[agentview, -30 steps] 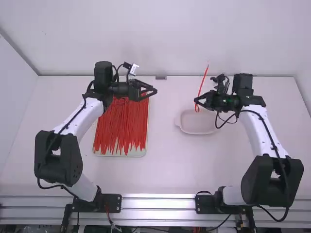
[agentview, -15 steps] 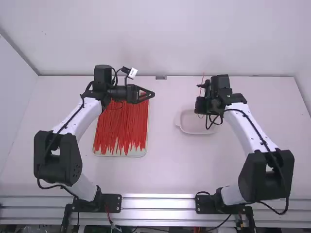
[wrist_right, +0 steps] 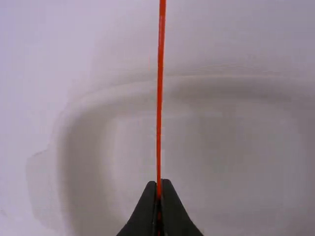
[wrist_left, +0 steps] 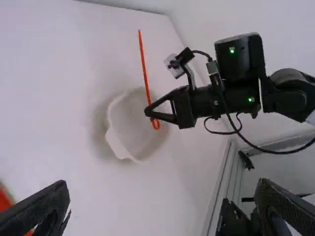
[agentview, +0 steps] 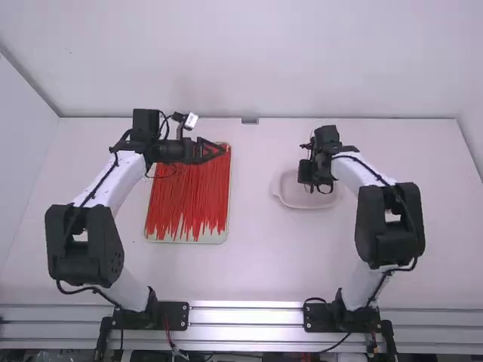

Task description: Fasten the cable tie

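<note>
- Right claw (wrist_left: 150, 112) hangs directly over the white dish (agentview: 281, 194), its fingers pressed together on a red cable tie (wrist_left: 143, 69). The right wrist view confirms the pinch, with the strap running straight out from between the fingertips across the dish.
- The tie lies near level above the dish, long tail pointing toward the back of the table. A small loop shows at its other end, just under the fingertips and above the dish hollow. Whether the head has fully locked is too small to tell.
- Left claw (agentview: 221, 149) sits well apart from the dish, on the left arm's side of it, over the far end of the tray (agentview: 189, 240) of loose red ties (agentview: 189, 196). Its fingers are spread wide with nothing between them.
- Judgement: the fastening looks done or nearly so. The step in hand is probably setting the looped tie down in the dish.
- To do it well, lower until the loop is inside the dish rim before letting go, and keep the claw centred over the hollow, not near the rim.
- The strap is light and springy, so the long tail may rest across the rim and lever the loop out. Turn the tail toward the dish middle first.
- Open fully, then lift straight up from the dish so the strap does not cling to a finger.
</note>
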Robot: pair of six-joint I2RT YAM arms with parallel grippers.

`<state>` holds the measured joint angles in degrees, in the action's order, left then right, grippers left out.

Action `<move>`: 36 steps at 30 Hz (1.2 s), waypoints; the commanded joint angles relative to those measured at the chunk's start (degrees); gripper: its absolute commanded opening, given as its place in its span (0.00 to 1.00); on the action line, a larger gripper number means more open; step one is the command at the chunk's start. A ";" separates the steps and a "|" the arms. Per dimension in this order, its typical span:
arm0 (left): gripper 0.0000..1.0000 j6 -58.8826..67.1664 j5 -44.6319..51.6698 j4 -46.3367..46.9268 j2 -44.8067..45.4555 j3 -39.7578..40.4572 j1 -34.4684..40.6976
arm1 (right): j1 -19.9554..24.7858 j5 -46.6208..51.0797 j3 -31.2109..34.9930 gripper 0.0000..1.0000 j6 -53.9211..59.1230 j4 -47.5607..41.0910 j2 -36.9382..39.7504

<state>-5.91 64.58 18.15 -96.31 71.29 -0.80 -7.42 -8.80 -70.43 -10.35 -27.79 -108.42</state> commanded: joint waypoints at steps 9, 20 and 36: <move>0.99 1.46 -3.37 1.22 1.09 0.04 0.11 | 0.31 0.31 -0.76 0.99 -0.33 0.17 -1.64; 0.99 1.49 -6.91 15.28 5.55 3.89 -2.86 | -0.70 0.09 -3.17 0.99 -0.33 -13.00 7.67; 0.92 5.36 -13.95 21.90 16.28 4.33 0.80 | -1.51 3.76 0.39 0.93 2.49 -16.57 26.40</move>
<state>-2.92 52.05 40.14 -82.06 77.21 -0.69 -10.24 -7.29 -71.79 -9.52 -44.40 -83.44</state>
